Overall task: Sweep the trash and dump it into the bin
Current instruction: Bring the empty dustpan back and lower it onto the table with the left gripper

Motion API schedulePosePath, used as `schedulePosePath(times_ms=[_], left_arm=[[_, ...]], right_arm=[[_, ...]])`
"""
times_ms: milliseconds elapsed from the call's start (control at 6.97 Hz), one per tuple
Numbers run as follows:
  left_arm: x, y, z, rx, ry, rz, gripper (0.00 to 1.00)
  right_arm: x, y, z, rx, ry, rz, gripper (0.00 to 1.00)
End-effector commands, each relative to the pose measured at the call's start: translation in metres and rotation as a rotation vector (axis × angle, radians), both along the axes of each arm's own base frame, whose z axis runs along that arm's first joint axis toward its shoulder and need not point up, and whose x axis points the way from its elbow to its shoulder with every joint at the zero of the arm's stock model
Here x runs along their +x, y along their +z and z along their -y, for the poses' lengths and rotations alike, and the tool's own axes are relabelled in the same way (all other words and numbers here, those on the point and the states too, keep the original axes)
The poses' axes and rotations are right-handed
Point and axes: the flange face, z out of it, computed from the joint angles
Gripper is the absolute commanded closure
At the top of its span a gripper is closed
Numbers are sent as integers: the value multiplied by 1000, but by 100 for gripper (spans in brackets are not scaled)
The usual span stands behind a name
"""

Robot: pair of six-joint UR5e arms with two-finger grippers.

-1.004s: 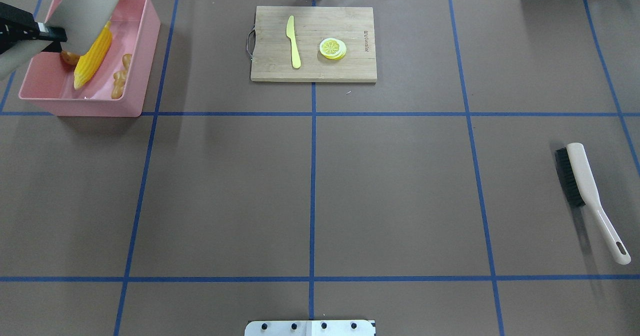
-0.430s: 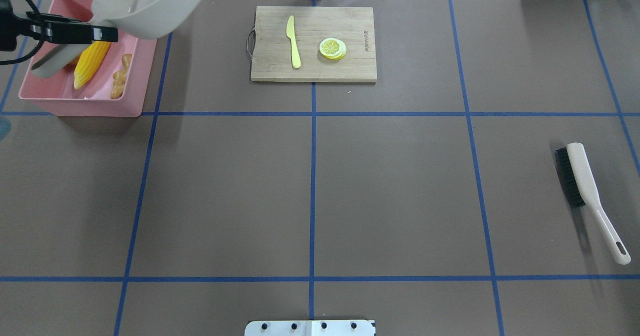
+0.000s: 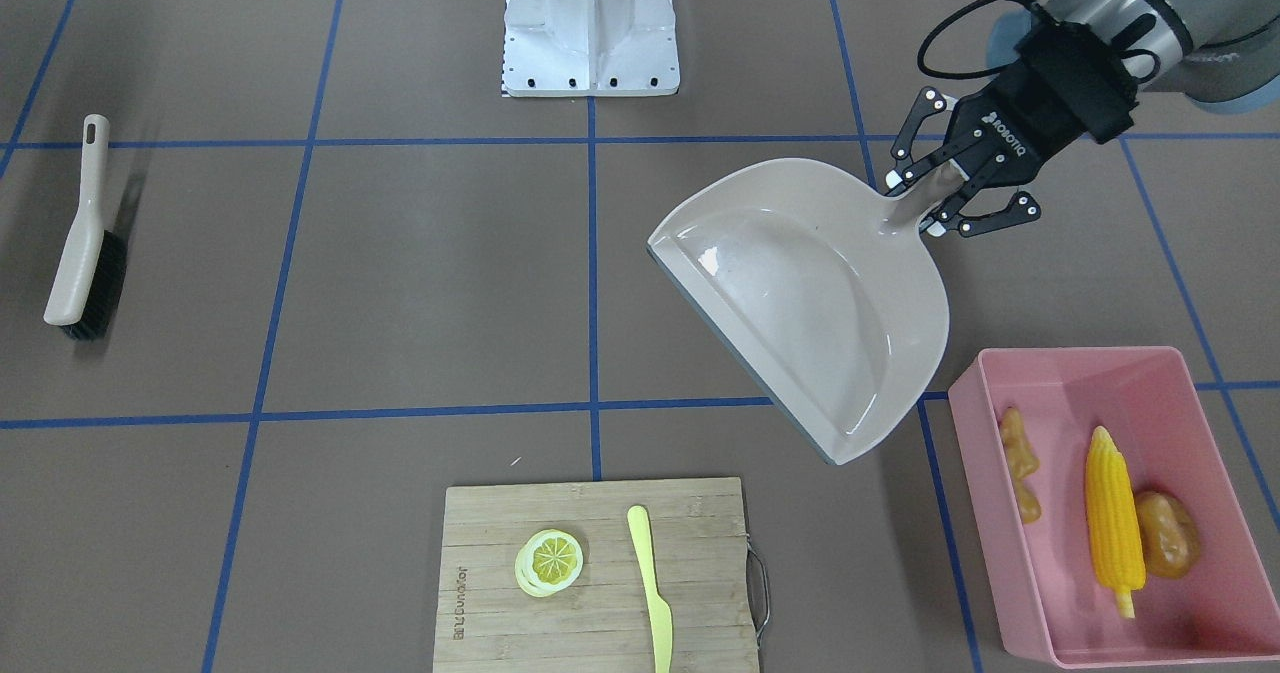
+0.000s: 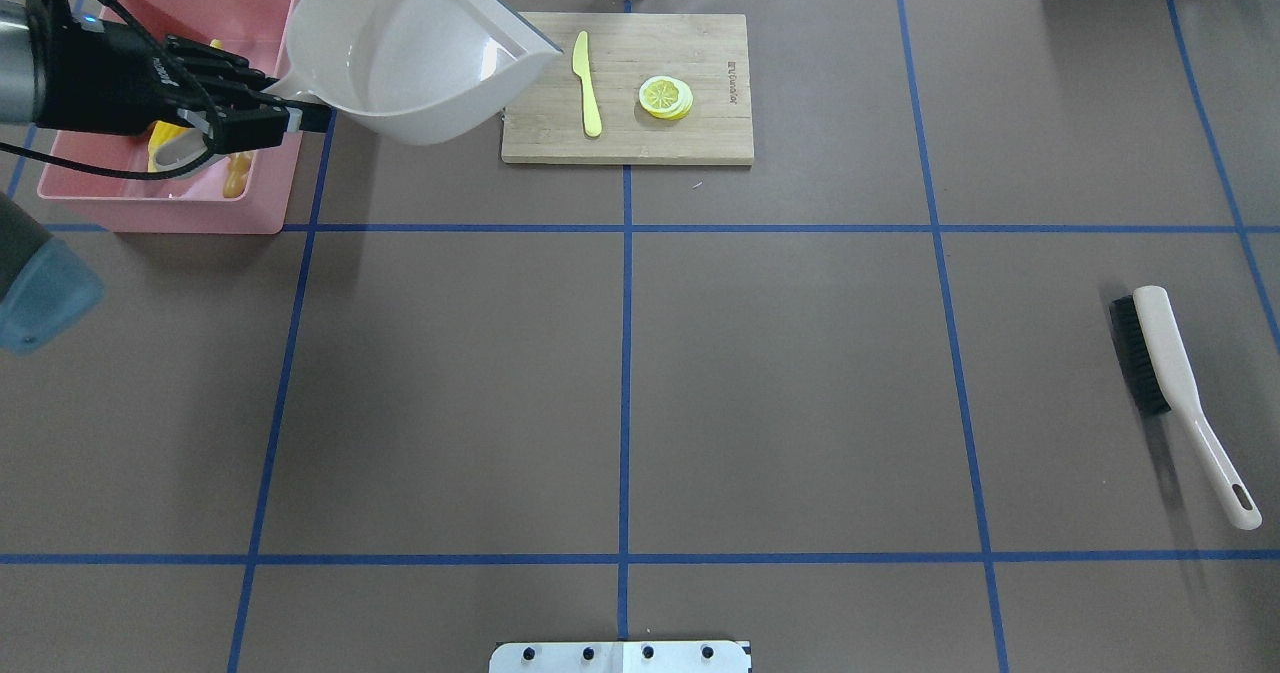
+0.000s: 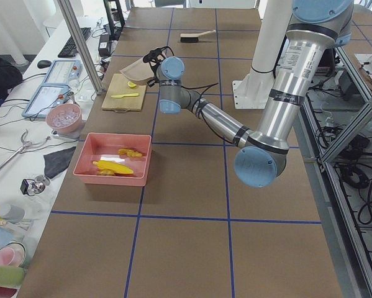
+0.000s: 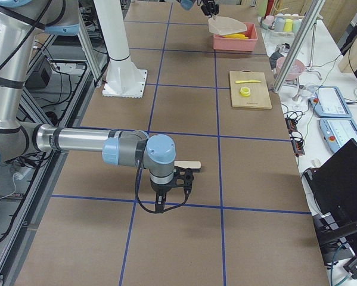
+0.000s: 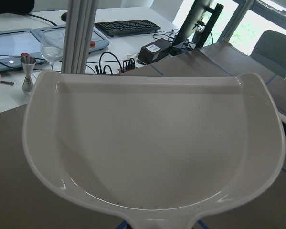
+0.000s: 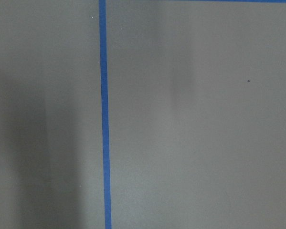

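Observation:
The pink bin [image 3: 1070, 355] holds the yellow corn cob [image 3: 1113, 523], the brown potato [image 3: 1165, 548] and the tan ginger root [image 3: 1020, 473]. In the overhead view the bin [image 4: 160, 215] is at the far left, and my arm covers most of what is in it. My left gripper [image 3: 950, 193] is shut on the handle of the beige dustpan [image 3: 810, 293]. It holds the pan empty in the air between the bin and the cutting board. The pan [image 7: 152, 143] fills the left wrist view. My right gripper [image 6: 160, 202] hangs low by the brush; it is wide open.
A wooden cutting board [image 4: 640, 133] at the far middle carries a yellow knife [image 4: 587, 83] and a lemon slice [image 4: 665, 96]. The dustpan's lip hangs over the board's left end. A beige brush [image 4: 1165, 363] lies on the table at the right. The robot base [image 3: 590, 23] stands at the near middle.
My left arm has swung the dustpan from over the bin to the right, toward the cutting board, and turned it hollow side up. The toys lie still in the bin.

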Motion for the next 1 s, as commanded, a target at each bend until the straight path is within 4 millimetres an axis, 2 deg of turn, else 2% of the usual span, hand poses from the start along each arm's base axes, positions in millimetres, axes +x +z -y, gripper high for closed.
schedulePosePath(times_ms=[0, 143, 430, 574, 717, 861], left_arm=[[25, 1, 3, 261, 58, 189, 100], [41, 1, -6, 269, 93, 186, 100], [65, -17, -41, 319, 152, 147, 100], [95, -7, -54, 383, 212, 177, 100], [100, -4, -55, 601, 214, 243, 100], [114, 8, -54, 586, 266, 297, 100]], right_arm=[[0, 1, 0, -2, 0, 0, 0], [0, 1, 0, -2, 0, 0, 0], [0, 2, -1, -7, 2, 0, 0], [0, 2, -1, -6, 1, 0, 0], [0, 3, -1, -7, 1, 0, 0], [0, 5, 0, -9, 1, 2, 0]])
